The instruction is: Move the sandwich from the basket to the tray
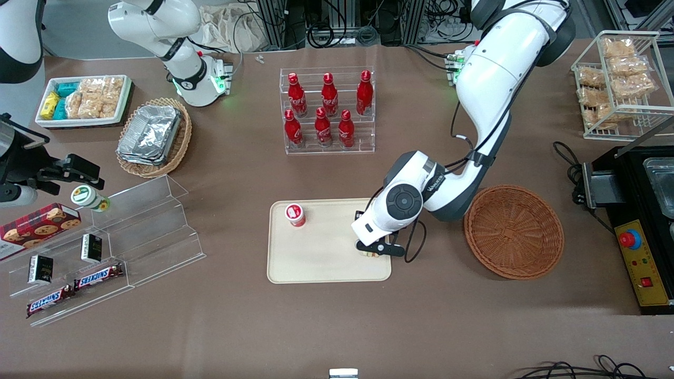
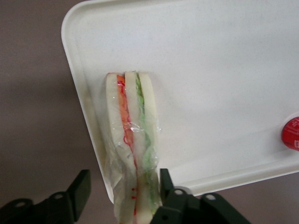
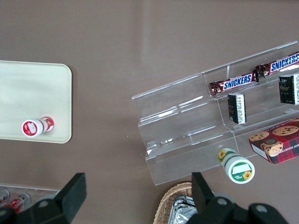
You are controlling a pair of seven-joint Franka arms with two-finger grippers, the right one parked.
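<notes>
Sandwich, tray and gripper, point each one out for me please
sandwich (image 2: 133, 140), left wrist view, filling edge.
tray (image 1: 316, 263), front view, bare floor.
gripper (image 2: 124, 193), left wrist view, between fingertips, open around the sandwich.

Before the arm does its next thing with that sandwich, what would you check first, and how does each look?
1. Sandwich out of the basket: ok, the basket holds nothing.
2. Sandwich over the tray: ok, but at the rim, with one end past it.
3. Sandwich resting on the tray: cannot tell.
4. Gripper released: ok, fingers spread either side of the sandwich.
5. Room beside the red-capped bottle: ok, it stands well apart.
</notes>
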